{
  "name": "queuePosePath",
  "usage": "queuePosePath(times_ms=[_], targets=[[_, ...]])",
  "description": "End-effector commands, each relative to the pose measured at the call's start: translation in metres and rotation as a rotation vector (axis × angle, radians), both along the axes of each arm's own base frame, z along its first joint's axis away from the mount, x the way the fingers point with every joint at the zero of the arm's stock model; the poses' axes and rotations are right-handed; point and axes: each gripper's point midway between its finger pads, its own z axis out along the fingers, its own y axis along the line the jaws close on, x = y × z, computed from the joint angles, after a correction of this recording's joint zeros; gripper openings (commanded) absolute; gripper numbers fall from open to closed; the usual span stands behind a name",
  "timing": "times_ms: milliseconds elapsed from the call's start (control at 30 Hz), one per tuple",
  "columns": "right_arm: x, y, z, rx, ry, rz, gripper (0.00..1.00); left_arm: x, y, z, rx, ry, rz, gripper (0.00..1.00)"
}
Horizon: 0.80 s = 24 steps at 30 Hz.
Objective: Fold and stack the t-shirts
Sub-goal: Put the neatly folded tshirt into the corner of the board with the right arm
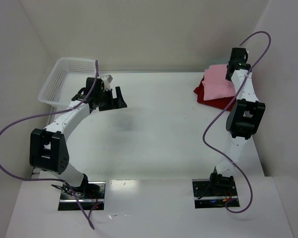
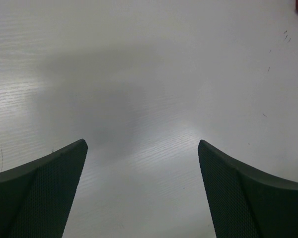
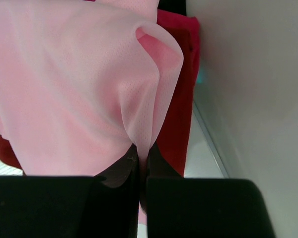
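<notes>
A lab test cell: white table (image 1: 159, 134) boxed in by plain white walls (image 1: 154, 29).

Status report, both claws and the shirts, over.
Left claw open, over bare table. Right claw shut on pink tee, which lies atop red tee. Basket far left, not in the way.

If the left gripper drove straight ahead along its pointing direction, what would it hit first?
Likely the bare table; the left gripper is open with nothing between its fingers.
</notes>
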Motion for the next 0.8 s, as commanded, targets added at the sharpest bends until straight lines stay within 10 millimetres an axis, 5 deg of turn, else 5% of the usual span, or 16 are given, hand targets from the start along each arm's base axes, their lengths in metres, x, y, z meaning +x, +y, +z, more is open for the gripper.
queuePosePath(times_ms=[0,233,367,400,467,600,767], targets=[[0.010,-0.013,0.003,-0.034,-0.041,-0.032,0.00,0.012,-0.002,0.015,-0.004,-0.048,-0.028,1.00],[0.014,-0.010,-0.008,-0.016,-0.029,-0.015,0.09,0.013,-0.004,0.011,-0.008,-0.028,-0.035,1.00],[0.014,-0.012,-0.012,-0.020,-0.019,-0.021,0.28,0.015,-0.004,0.010,-0.008,-0.028,-0.035,1.00],[0.014,-0.012,-0.012,-0.020,-0.019,-0.021,0.42,0.014,-0.006,0.011,-0.015,-0.027,-0.043,1.00],[0.013,-0.011,0.001,-0.025,-0.043,-0.022,0.49,0.014,-0.006,0.011,-0.015,-0.027,-0.043,1.00],[0.008,-0.012,0.038,-0.043,-0.105,-0.030,0.81,0.014,-0.007,0.011,-0.021,-0.026,-0.049,1.00],[0.001,0.003,0.092,-0.082,-0.187,-0.018,0.99,0.013,-0.009,0.012,-0.034,-0.021,-0.051,1.00]])
